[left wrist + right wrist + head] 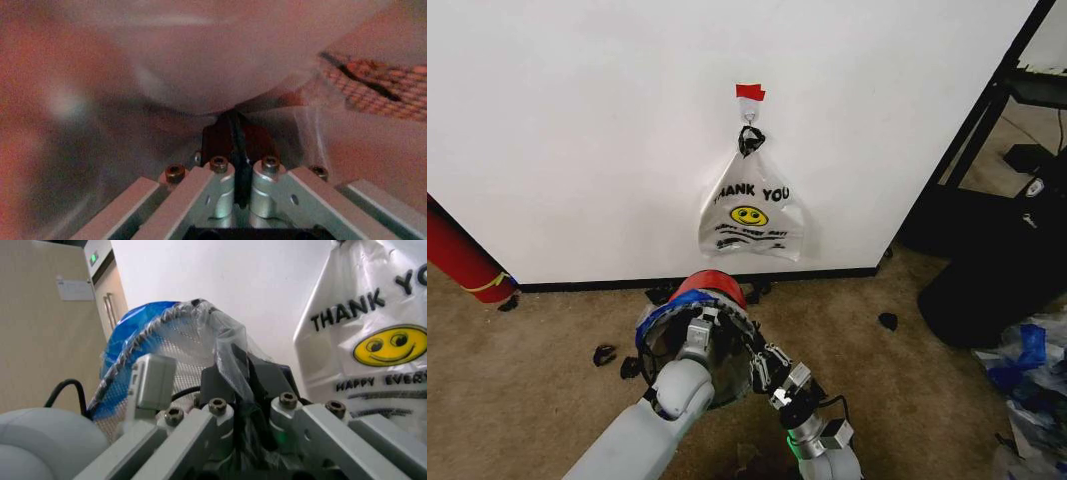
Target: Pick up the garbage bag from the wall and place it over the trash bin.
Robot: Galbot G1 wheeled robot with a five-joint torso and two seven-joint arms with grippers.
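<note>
Both grippers—left (699, 335) at the bin's (712, 285) 12 o'clock rim, right (765, 368) at 3—clamp the bag (655, 318); judged best stretched evenly, gently.

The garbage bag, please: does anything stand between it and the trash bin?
Nothing visible does: the garbage bag already wraps the rim of the trash bin, where the left gripper and the right gripper pinch the plastic.
</note>
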